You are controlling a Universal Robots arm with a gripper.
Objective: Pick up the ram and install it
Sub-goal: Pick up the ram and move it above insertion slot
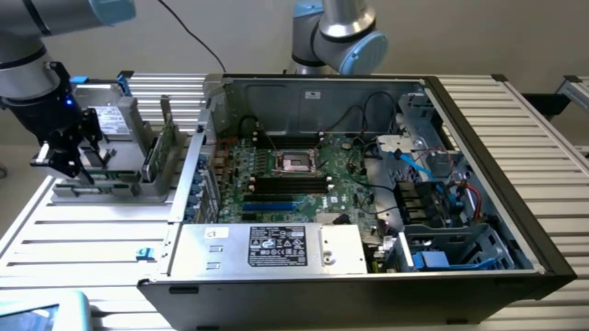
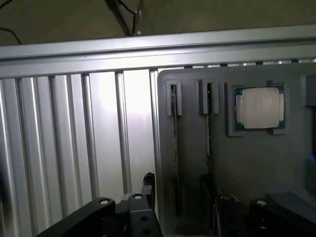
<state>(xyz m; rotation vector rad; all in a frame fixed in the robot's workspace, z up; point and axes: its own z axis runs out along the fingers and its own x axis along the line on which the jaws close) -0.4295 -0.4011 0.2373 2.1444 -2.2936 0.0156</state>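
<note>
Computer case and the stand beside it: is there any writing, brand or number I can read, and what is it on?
No text is legible.
Label on the power supply box: print and logos, too small to read.
White label on the metal drive: too small to read.
White sticker on the case back wall: too small to read.
Silver processor chip: no marking can be made out.
</note>
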